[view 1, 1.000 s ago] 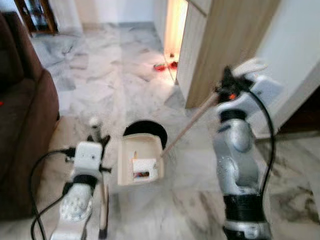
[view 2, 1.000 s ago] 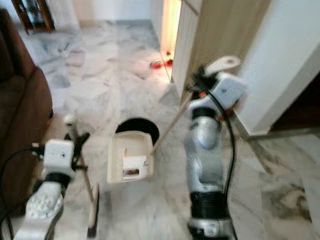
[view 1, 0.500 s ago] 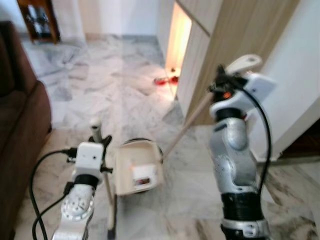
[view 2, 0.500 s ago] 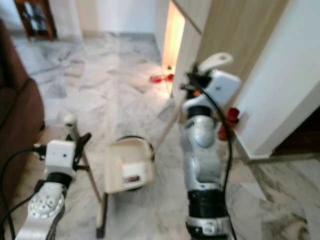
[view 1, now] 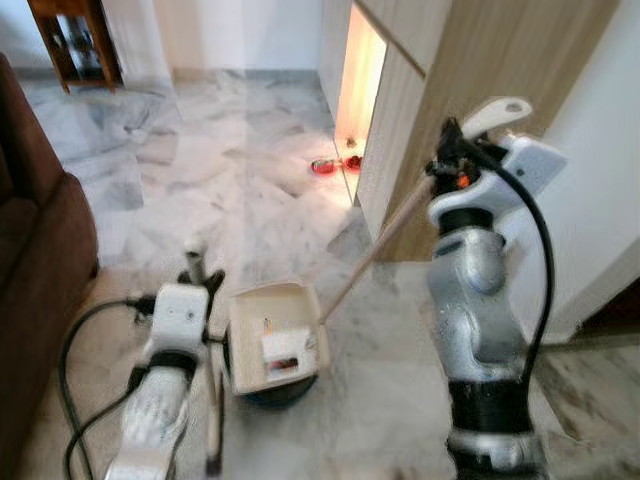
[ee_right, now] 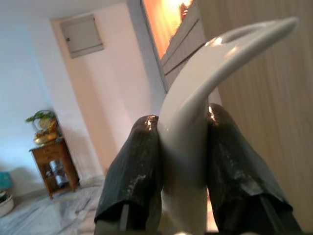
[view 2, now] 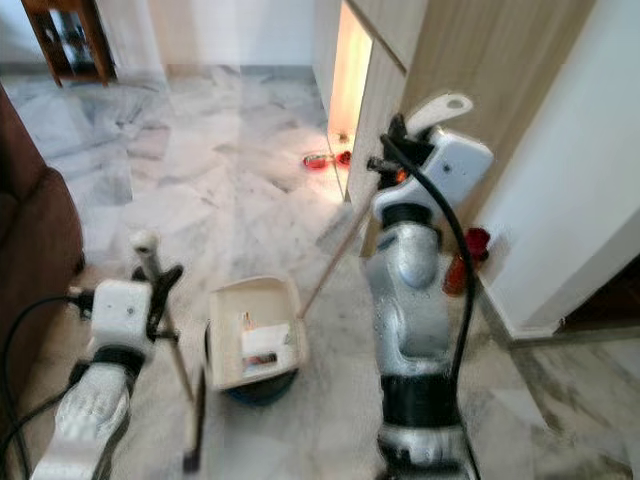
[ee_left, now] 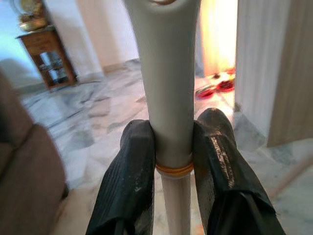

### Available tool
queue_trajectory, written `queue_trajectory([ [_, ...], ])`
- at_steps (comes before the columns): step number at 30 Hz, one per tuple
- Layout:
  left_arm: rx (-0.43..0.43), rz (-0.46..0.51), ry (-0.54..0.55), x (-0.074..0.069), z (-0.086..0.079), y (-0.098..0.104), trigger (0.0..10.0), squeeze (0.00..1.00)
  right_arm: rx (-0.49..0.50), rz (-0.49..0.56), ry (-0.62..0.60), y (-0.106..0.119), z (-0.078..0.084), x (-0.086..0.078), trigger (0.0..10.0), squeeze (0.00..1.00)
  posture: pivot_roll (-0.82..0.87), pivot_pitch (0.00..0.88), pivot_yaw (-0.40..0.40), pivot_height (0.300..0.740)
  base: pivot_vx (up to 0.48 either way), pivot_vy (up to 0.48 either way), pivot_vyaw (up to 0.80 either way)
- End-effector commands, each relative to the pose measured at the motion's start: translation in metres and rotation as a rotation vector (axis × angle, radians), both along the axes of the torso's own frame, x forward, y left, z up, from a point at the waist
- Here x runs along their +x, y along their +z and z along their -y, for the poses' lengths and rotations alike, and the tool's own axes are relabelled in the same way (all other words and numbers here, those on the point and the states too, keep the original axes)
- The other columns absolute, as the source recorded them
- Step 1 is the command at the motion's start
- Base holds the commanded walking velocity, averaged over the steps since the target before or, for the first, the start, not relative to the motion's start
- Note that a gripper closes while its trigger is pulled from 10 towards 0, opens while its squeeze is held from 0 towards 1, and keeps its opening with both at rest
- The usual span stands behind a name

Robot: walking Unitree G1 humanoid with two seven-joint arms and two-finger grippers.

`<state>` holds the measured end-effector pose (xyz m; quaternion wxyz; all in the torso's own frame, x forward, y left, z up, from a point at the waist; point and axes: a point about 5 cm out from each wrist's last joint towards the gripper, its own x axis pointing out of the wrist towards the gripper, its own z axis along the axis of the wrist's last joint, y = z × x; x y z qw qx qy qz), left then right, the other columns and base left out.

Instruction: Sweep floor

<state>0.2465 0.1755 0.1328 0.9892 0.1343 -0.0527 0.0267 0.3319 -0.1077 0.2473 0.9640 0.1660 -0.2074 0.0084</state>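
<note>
While the left gripper (ee_left: 172, 161) is clamping both black fingers (ee_left: 131, 171) around the pale handle of the broom (view 1: 213, 395), the stick is standing close to upright, its rounded top poking up just past the gripper and its long axis running down toward the marble floor (view 1: 200, 190). The lower end is sitting near the robot's own side of the floor, looking dark, but it's too blurry to tell much more. In the left wrist view there's a thin orange ring around the handle right where the fingers are pinching it.

The right gripper (ee_right: 182, 142) is squeezing the curved white loop grip of the dustpan handle (view 1: 375, 247), a long tan pole slanting from the raised gripper down and to the robot's left. It's ending at the dustpan (view 1: 272, 335), a cream box-shaped tray held open side up above the floor between the two arms, just beside the broom. Inside the tray a white piece and a few small bits are lying, and a dark round shape is showing under its near edge, can't tell what that is.

A brown sofa (view 1: 35, 260) is sitting along the left edge of the floor, a wooden cabinet (view 1: 470, 90) is standing behind the right arm, and some red things (view 1: 335, 165) are lying by its lit gap.
</note>
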Motion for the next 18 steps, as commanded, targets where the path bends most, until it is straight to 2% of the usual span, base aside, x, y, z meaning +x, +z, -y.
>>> queue_trajectory([
  [1,0.021,0.048,-0.006,-0.0006,0.003,0.0094,10.0,0.0,0.035,0.073,-0.025,0.0148,0.0084,-0.0037,10.0,0.0,0.03,0.04,-0.045,0.74,0.412,0.0,0.0],
  [11,0.032,0.053,0.008,-0.0031,-0.0016,0.01,10.0,0.0,0.036,0.084,-0.021,0.0177,0.0062,-0.0045,10.0,0.0,0.03,0.044,-0.044,0.74,0.405,0.0,0.0],
  [18,0.033,0.037,0.007,-0.0073,-0.0042,0.0051,10.0,0.0,0.009,0.127,-0.015,0.0232,0.003,-0.0084,10.0,0.0,0.03,0.05,-0.039,0.74,0.0,0.0,0.0],
])
